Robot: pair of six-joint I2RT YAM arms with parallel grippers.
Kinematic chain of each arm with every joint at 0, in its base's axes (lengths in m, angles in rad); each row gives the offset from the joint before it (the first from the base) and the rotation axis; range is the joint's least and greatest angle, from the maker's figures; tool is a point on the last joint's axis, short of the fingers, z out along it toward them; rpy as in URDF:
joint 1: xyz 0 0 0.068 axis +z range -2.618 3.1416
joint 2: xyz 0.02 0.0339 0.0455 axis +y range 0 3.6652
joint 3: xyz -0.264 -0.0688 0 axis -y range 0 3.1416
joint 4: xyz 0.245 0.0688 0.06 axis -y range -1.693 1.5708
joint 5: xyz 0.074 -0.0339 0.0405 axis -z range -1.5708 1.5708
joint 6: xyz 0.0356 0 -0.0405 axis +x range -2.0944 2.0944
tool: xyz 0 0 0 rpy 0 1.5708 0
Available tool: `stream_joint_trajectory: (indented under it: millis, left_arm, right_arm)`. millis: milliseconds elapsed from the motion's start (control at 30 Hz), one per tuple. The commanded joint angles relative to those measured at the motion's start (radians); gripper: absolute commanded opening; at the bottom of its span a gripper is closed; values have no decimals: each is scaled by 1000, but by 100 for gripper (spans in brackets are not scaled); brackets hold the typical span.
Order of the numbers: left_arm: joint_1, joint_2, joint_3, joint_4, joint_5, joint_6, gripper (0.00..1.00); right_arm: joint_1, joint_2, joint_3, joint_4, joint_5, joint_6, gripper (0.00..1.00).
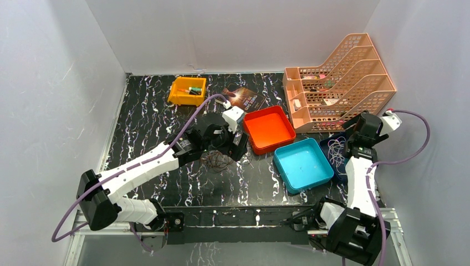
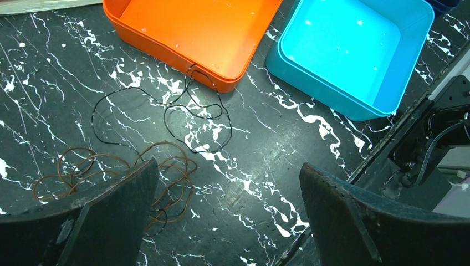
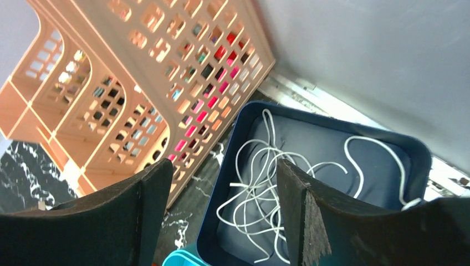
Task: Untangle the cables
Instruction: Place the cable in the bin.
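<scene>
Closest to the left wrist lens: two dark fingers point(image 2: 111, 221) of the left claw point(image 2: 230, 221), spread as wide as they go, gripping nothing. Just ahead of the left finger and partly under it: brown cable point(image 2: 166, 143) in loose loops on the marbled table point(image 2: 266, 138). Farther ahead of the claw: black cable point(image 2: 183, 111), its tail running in among the brown loops, its far end at the near wall of the orange tray point(image 2: 177, 58). Ahead of the right finger: cyan tray point(image 2: 327, 94).

From the top camera, only one dark scribble under the left claw point(image 1: 227, 148), colours not told apart.

Over to the right, shown in detail by the right wrist alone: right claw point(image 3: 221, 216) parted, holding nothing. Below and beyond it: whitish cable point(image 3: 260, 183) heaped in a dark blue tray point(image 3: 332, 119). Left of the claw: peach file rack point(image 3: 138, 83). From above, merely pale threads beside the right claw point(image 1: 354, 145).
</scene>
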Motion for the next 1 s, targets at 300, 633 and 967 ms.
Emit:
stream_joint_trajectory:
  millis: [300,633,967]
  left_arm:
    - [-4,-12,18,17,-29,-39,98]
    - [-4,-29,1,1,-48,-32,98]
    - [-4,-29,3,-9,-47,-33,98]
  right_arm:
    - [-5,141,-35,47,-262,-6,76]
    - [-7,255,-110,141,-119,28,65]
    - [-11,322,-130,161,-32,52,57]
